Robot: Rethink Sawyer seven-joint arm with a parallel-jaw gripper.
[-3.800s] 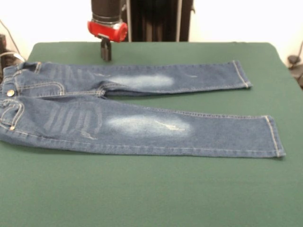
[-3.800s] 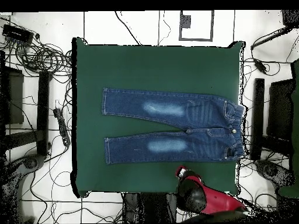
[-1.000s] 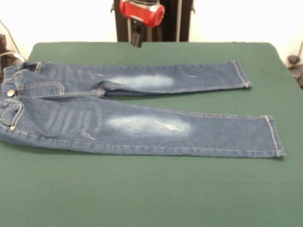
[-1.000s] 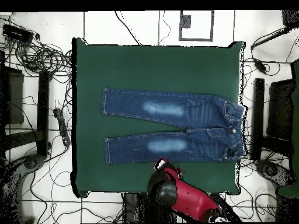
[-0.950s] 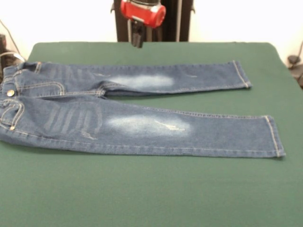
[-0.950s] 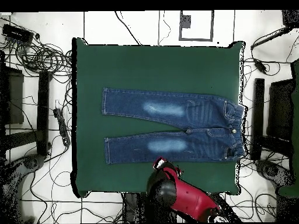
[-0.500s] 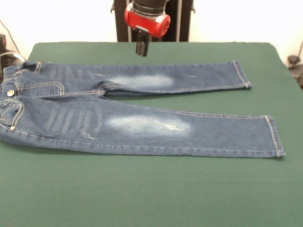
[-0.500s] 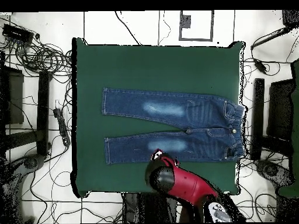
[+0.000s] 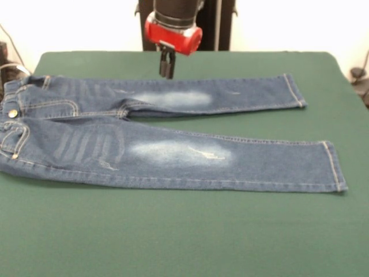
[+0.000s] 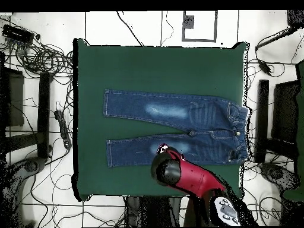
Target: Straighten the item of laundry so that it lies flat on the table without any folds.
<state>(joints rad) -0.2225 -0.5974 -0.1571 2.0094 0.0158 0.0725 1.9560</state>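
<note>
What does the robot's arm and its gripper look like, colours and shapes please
The arm is glossy red, with black rounded joint sections. In the front view its end is a black cylinder with a bright red collar below it. Beneath the collar hangs the gripper, small, narrow and black, far slimmer than the collar. No markings or cables can be made out on it.

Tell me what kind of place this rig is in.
Probably a robotics lab. A red and black arm with a gripper works over jeans on a green table, and loose cables cover the white tiled floor.
</note>
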